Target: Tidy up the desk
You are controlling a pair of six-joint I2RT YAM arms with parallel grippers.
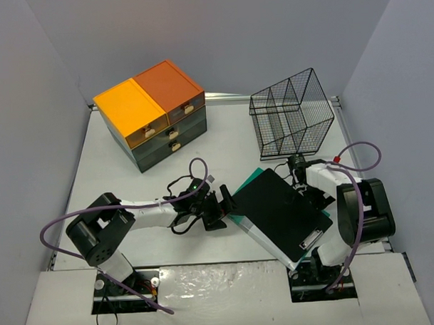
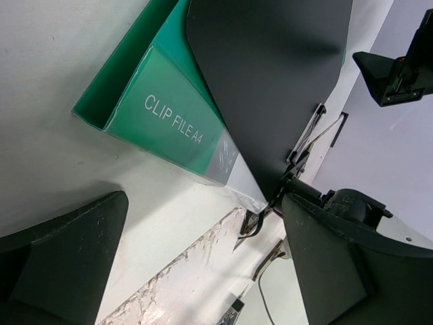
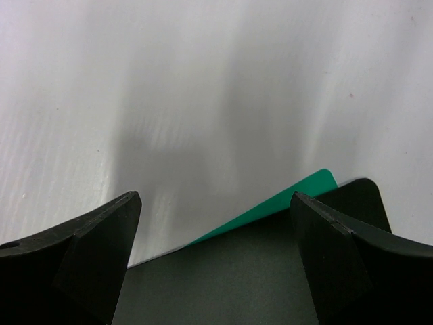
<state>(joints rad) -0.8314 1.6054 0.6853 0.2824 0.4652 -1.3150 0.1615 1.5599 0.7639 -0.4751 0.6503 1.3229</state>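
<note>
Plainly, the desk (image 1: pixel 96 174) lay white and flat under both grippers. Just ahead of the left gripper (image 1: pixel 220 207), whose jaws stood spread wide around nothing, a green clip file (image 2: pixel 162 115) rested on the desk with a black clipboard (image 1: pixel 277 207) lying over it. The right gripper (image 1: pixel 301 175) hung above the clipboard's right-hand edge, jaws likewise parted and grasping nothing, that edge showing between its fingers. Farther beyond the left gripper stood an orange-topped drawer chest (image 1: pixel 155 118), and just beyond the right gripper a black wire basket (image 1: pixel 292 120).
</note>
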